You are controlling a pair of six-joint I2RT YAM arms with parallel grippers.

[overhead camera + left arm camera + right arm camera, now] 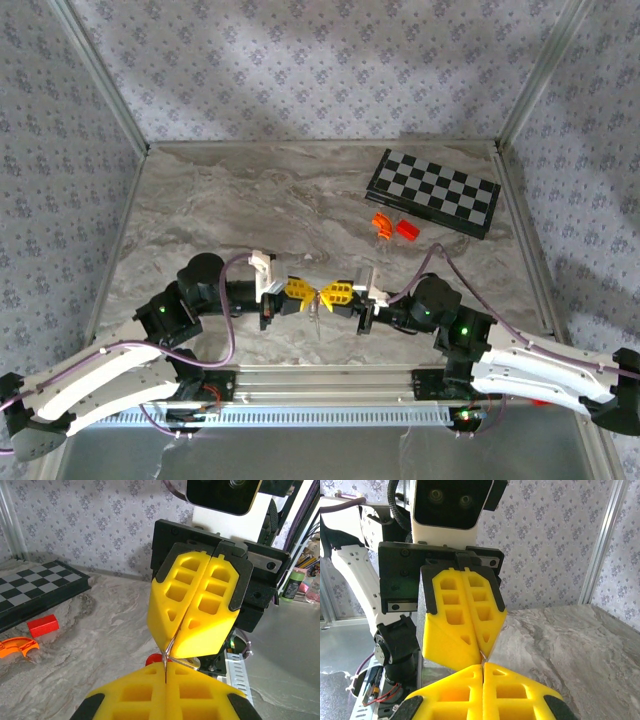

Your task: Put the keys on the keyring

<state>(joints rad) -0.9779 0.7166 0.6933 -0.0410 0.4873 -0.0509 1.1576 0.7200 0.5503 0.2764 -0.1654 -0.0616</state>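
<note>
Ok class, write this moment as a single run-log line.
left claw shut | right claw shut | tips meeting above table | metal strand pinched between | red key tag below tips

Grey floral wallpaper walls (300,60) around a marbled stone-look tabletop (230,200)

Left claw (310,292) and right claw (326,293) meet tip-to-tip, both closed.

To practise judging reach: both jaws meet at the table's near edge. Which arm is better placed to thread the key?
Left, probably. Both jaws are shut tip to tip on the wire loop; the key's red tag sits by the left jaws' tips, so the right jaws can just hold.
</note>
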